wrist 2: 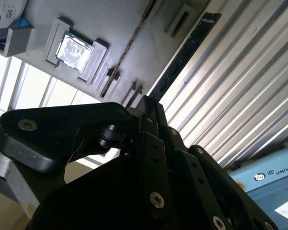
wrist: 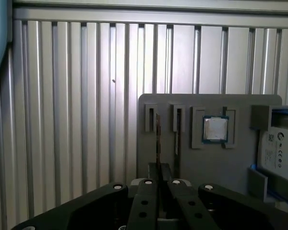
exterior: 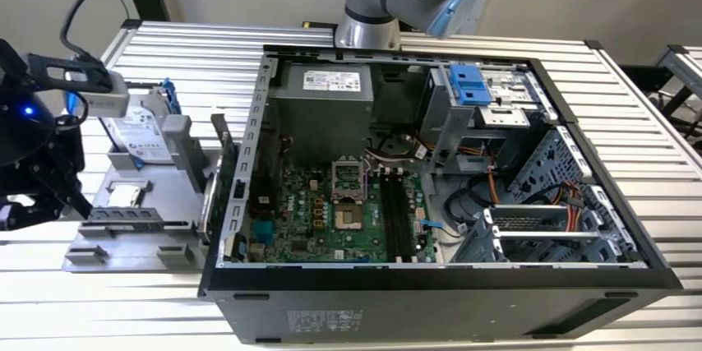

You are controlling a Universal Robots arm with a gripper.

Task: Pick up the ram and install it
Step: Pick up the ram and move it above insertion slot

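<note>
The ram (wrist: 158,139) stands on its thin long edge over the grey tray (wrist: 146,103), running close along one side edge of it. Whether its lower edge sits in a groove or hangs clear cannot be told. Past that side edge and beyond the tray's far edge lies bare ribbed bench (wrist: 77,120), open room. On the ram's other side sit the square processor (wrist: 215,129), near, and the hard drive (wrist: 278,148), farther off. In the second wrist view the ram (wrist 2: 182,55) shows as a dark strip leading straight away from the fingertips (wrist 2: 148,115). The jaws are drawn narrow, pinching the ram's near end. In the exterior view the arm (exterior: 373,6) comes in from the left edge, and its dark wrist head (exterior: 39,162) hangs at the exterior view's left, by the tray's outer edge.
</note>
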